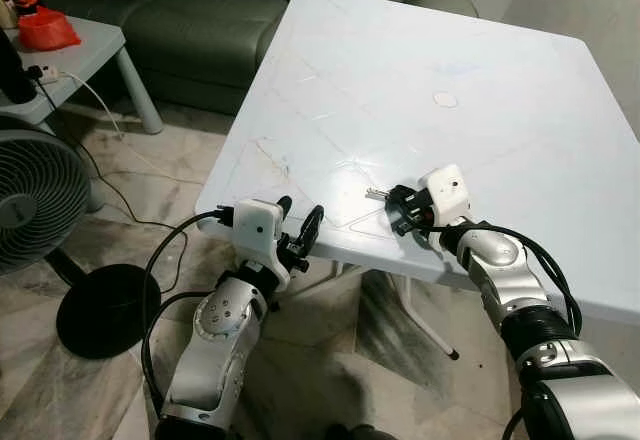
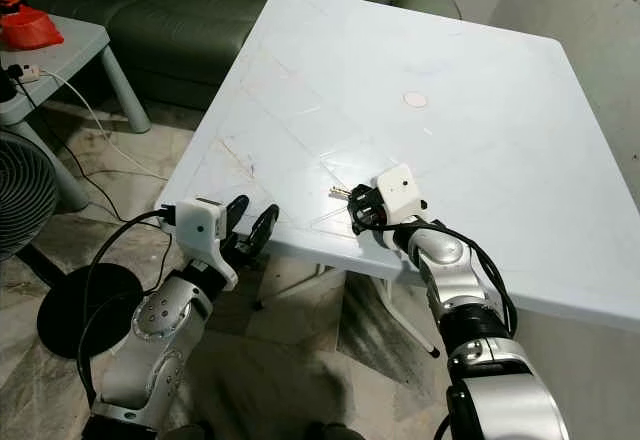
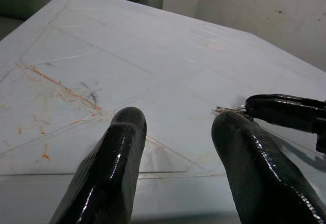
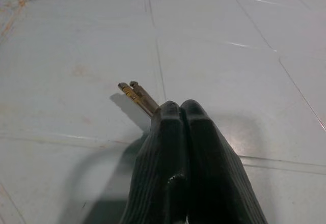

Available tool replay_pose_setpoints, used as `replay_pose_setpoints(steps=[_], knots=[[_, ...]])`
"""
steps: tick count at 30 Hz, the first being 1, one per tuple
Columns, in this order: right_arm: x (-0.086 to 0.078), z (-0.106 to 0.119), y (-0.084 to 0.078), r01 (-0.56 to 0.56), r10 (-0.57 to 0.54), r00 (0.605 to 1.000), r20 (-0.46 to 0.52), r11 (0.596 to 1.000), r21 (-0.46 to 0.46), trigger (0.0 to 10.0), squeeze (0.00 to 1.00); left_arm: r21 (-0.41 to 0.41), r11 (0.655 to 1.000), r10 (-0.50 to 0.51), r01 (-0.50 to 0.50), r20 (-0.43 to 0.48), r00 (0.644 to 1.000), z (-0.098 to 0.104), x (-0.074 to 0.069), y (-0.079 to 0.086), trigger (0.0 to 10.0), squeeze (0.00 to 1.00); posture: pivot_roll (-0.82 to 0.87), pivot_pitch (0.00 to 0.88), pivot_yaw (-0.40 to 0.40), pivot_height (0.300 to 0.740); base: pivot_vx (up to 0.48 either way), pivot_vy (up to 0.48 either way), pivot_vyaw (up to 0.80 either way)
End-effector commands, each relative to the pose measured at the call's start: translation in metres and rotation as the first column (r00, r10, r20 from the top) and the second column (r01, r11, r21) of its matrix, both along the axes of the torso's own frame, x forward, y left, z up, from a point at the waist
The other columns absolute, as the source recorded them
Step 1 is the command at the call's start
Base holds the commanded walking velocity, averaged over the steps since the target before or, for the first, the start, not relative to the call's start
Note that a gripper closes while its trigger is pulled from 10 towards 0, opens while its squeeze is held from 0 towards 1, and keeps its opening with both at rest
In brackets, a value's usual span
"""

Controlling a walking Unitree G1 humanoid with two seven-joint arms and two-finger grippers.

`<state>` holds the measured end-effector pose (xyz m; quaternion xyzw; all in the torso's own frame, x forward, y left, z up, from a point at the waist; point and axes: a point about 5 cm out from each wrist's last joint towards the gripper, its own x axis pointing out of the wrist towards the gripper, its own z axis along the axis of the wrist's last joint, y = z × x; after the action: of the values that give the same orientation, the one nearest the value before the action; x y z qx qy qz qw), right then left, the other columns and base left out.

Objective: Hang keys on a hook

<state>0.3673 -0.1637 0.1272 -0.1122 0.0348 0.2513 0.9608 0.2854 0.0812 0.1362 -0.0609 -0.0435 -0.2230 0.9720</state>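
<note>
A small bunch of brass keys (image 4: 136, 94) sticks out from between the fingers of my right gripper (image 4: 179, 107), which is shut on it. The keys (image 1: 376, 194) hover just over the white table (image 1: 450, 60) near its front edge and cast a shadow on it. My right gripper (image 1: 397, 205) reaches in from the right. At the table's front left edge my left gripper (image 1: 300, 210) stands open, with nothing between its fingers (image 3: 122, 147). In the left wrist view, the keys (image 3: 226, 110) and the right gripper's fingers (image 3: 285, 111) lie just ahead.
A green sofa (image 1: 220, 10) stands behind the table. At the far left are a grey side table (image 1: 90, 50) with a red thing (image 1: 45, 30), a floor fan (image 1: 35, 200) and cables (image 1: 110, 185) on the tiled floor. A wall (image 2: 590, 0) rises at the right.
</note>
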Motion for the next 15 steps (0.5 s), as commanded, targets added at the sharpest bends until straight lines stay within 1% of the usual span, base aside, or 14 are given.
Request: replay_pose_setpoints(steps=[1, 4, 5, 6, 7, 8, 9, 10, 11, 12, 13, 14, 15], knots=[[0.0, 0.001, -0.003, 0.011, -0.011, 1.0, -0.004, 1.0, 0.023, 0.0, 0.0, -0.011, 1.0, 0.001, -0.001, 0.002, 1.0, 0.001, 0.0, -0.002, 10.0, 0.0, 0.05, 0.181, -0.093, 0.74, 0.0, 0.0, 0.0], [0.002, 0.007, -0.002, 0.015, -0.016, 1.0, 0.015, 0.996, 0.083, 0.0, 0.0, -0.011, 1.0, 0.002, -0.002, 0.003, 1.0, 0.002, 0.0, -0.001, 10.0, 0.0, 0.05, 0.178, -0.093, 0.74, 0.0, 0.0, 0.0], [0.003, 0.012, -0.001, -0.003, 0.0, 1.0, 0.02, 0.986, 0.164, 0.0, 0.0, -0.011, 1.0, 0.003, -0.003, 0.004, 1.0, 0.002, 0.0, -0.001, 10.0, 0.0, 0.06, 0.176, -0.093, 0.74, 0.0, 0.0, 0.0], [0.003, 0.014, 0.0, -0.008, 0.005, 1.0, 0.021, 0.983, 0.183, 0.0, 0.0, -0.011, 1.0, 0.003, -0.003, 0.004, 1.0, 0.002, 0.001, -0.001, 10.0, 0.0, 0.06, 0.176, -0.093, 0.74, 0.0, 0.0, 0.0], [0.004, 0.019, -0.001, -0.008, 0.002, 1.0, 0.02, 0.964, 0.268, 0.0, 0.0, -0.011, 1.0, 0.004, -0.004, 0.005, 1.0, 0.002, 0.001, -0.001, 10.0, 0.0, 0.06, 0.178, -0.092, 0.74, 0.0, 0.0, 0.0], [0.005, 0.021, -0.002, -0.007, 0.001, 1.0, 0.02, 0.957, 0.289, 0.0, 0.0, -0.011, 1.0, 0.004, -0.004, 0.006, 1.0, 0.002, 0.001, -0.001, 10.0, 0.0, 0.06, 0.178, -0.092, 0.74, 0.0, 0.0, 0.0], [0.005, 0.023, -0.001, -0.016, 0.008, 1.0, 0.028, 0.958, 0.287, 1.1, 0.0, -0.013, 1.0, 0.004, -0.004, 0.005, 1.0, 0.002, 0.001, -0.001, 10.0, 0.0, 0.05, 0.176, -0.093, 0.74, 0.0, 0.0, 0.0], [0.005, 0.023, -0.001, -0.016, 0.008, 1.0, 0.028, 0.958, 0.287, 1.1, 0.0, -0.013, 1.0, 0.004, -0.004, 0.005, 1.0, 0.002, 0.001, -0.001, 10.0, 0.0, 0.05, 0.176, -0.093, 0.74, 0.0, 0.0, 0.0], [0.005, 0.023, -0.001, -0.016, 0.008, 0.999, 0.031, 0.962, 0.274, 8.1, 0.0, -0.015, 1.0, 0.004, -0.004, 0.005, 1.0, 0.003, 0.001, -0.001, 10.0, 0.0, 0.05, 0.176, -0.093, 0.74, 0.0, 0.0, 0.0], [0.004, 0.02, 0.0, -0.044, 0.046, 0.999, -0.002, 0.962, 0.27, 10.0, 0.16, -0.015, 1.0, 0.004, -0.004, 0.005, 1.0, 0.003, 0.001, -0.001, 10.0, 0.0, 0.05, 0.175, -0.092, 0.74, 0.0, 0.0, 0.0], [0.004, 0.02, 0.0, -0.044, 0.046, 0.999, -0.002, 0.962, 0.27, 10.0, 0.16, -0.015, 1.0, 0.004, -0.004, 0.005, 1.0, 0.003, 0.001, -0.001, 10.0, 0.0, 0.05, 0.175, -0.092, 0.74, 0.0, 0.0, 0.0], [0.003, 0.018, 0.0, -0.061, 0.064, 0.998, -0.005, 0.962, 0.265, 10.0, 1.0, -0.017, 1.0, 0.003, -0.003, 0.006, 1.0, 0.003, 0.001, -0.001, 10.0, 0.0, 0.05, 0.173, -0.093, 0.74, 0.0, 0.0, 0.0], [0.002, 0.018, 0.0, -0.072, 0.074, 0.997, 0.0, 0.963, 0.258, 10.0, 1.0, -0.017, 1.0, 0.002, -0.002, 0.006, 1.0, 0.003, 0.001, -0.001, 10.0, 0.0, 0.05, 0.173, -0.093, 0.74, 0.0, 0.0, 0.0]])
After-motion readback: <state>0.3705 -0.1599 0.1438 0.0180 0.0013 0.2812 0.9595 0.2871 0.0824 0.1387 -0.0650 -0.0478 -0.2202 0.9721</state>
